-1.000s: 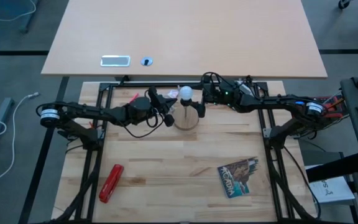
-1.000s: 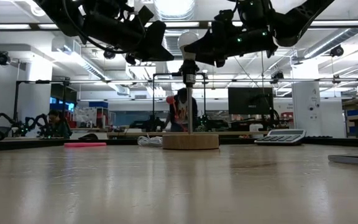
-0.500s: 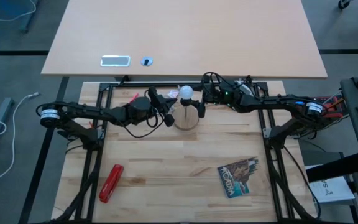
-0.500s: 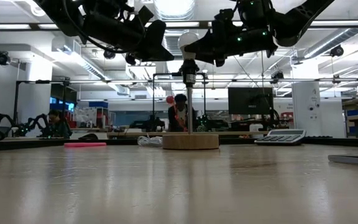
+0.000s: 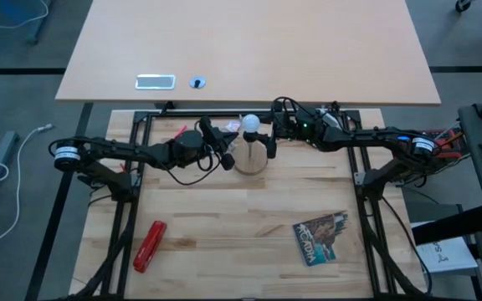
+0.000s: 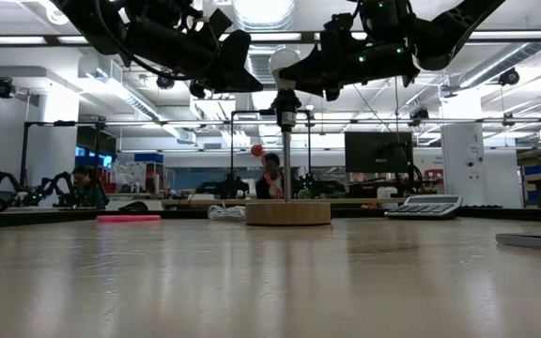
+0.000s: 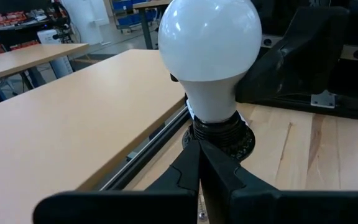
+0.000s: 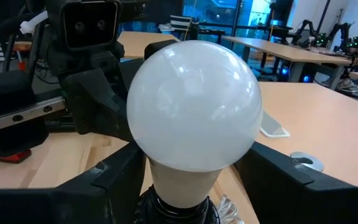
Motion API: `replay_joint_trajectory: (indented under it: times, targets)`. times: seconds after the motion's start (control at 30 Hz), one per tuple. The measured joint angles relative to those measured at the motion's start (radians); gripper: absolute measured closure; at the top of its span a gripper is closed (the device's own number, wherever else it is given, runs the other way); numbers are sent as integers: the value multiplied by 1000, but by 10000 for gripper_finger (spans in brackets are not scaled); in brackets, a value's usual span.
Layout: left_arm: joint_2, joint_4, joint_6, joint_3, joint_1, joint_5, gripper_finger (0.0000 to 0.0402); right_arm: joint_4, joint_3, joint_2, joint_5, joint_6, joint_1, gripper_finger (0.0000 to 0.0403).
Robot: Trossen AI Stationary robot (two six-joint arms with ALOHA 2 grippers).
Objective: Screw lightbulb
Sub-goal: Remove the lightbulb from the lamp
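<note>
1. While you look down from above, you see the lightbulb (image 5: 250, 125) already standing upright in the black socket (image 7: 219, 132) atop the round wooden base (image 5: 252, 161), near the far middle of the table (image 5: 241, 226).
2. From the left wrist view, its screw base appears sunk into the socket collar, so I judge the threading begun or nearly finished; you cannot tell from these pictures whether it is fully tight.
3. Your right gripper (image 5: 266, 140) reaches in from the right, its fingers (image 8: 278, 171) spread on either side of the bulb's neck just below the white globe. Whether they press it or stand slightly off, you cannot tell; they look released rather than clenched.
4. Your left gripper (image 5: 226, 151) sits just beside the socket on the left, its fingers (image 7: 199, 168) clenched together with nothing between them, their tip pointing at the socket stem.
5. What is left, by my judgement: any last turns by the right gripper, then letting go and backing both arms off.
6. Count for yourself: one lightbulb, one socket on one wooden base, two grippers.
7. Elsewhere on the table you have one red tool (image 5: 149, 245) at the near left and one printed booklet (image 5: 322, 237) at the near right; both lie well apart from the work.
8. In the low view one calculator (image 6: 425, 207) lies beyond the base.
</note>
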Motion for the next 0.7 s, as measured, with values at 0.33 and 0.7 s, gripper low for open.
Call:
replay_joint_trajectory:
  times: [0.33,0.7]
  targets:
    - [0,-1,0,0,0,0,402,0,0,0,0,0,0,176]
    - [0,-8,-3,0,0,0,402,-2,0,0,2,1,2,209]
